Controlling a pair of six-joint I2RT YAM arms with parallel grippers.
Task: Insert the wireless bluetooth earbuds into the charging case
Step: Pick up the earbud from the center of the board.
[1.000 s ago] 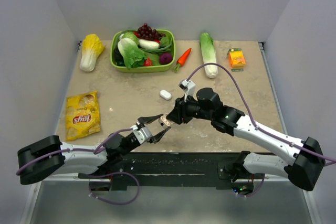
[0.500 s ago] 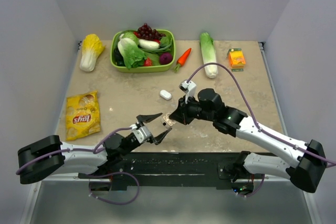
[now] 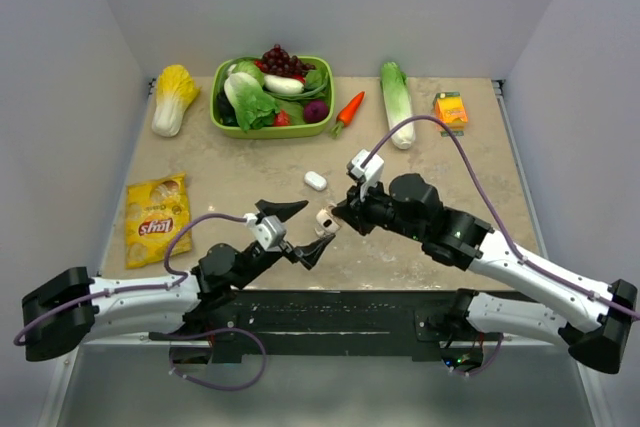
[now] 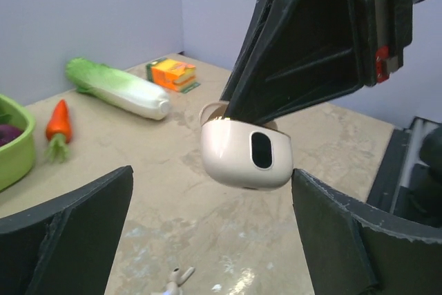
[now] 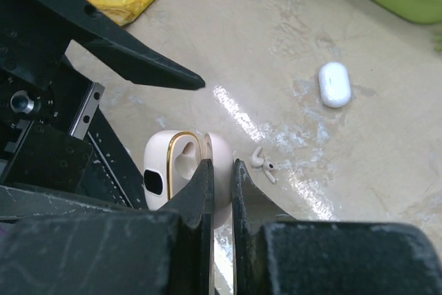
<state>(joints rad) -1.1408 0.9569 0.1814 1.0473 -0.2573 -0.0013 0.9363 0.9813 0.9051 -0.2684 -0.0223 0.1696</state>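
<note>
**STATUS: CHARGING CASE CLAMPED IN RIGHT GRIPPER, LEFT GRIPPER SPREAD WIDE**

**Task items.** One charging case (image 4: 245, 158) was counted. It was cream-white with its lid hinged open, and it was held clear of the surface near the middle of the near edge. Two earbuds were counted, lying on the tabletop (image 3: 450, 177) just beside the raised case. One further small white oval piece (image 3: 315, 180) lay alone, slightly farther back and well apart from both arms.

**Tools.** The right gripper (image 5: 221, 177) was pinched tight on the case at its open lid. The left gripper (image 3: 316, 223) was spread fully apart. One of its fingers (image 4: 69, 222) was seen on each side of the case, and neither touched it.

**Other items.**
- One green basket (image 3: 270, 132) filled with mixed vegetables and grapes was seen at the far centre.
- One yellow cabbage (image 3: 173, 97) lay to the left of the basket.
- One carrot (image 3: 349, 109) lay to the right of the basket.
- One long green-and-white vegetable (image 3: 397, 102) lay to the right of the carrot.
- One orange carton (image 3: 451, 110) was placed at the far right.
- One yellow chip bag (image 3: 157, 217) lay flat at the left.

**Surface and room.** The tabletop was beige with a mottled, stone-like finish. One black rail (image 3: 330, 312) ran along the near edge. The table was enclosed on three sides by plain pale walls (image 3: 330, 7).
</note>
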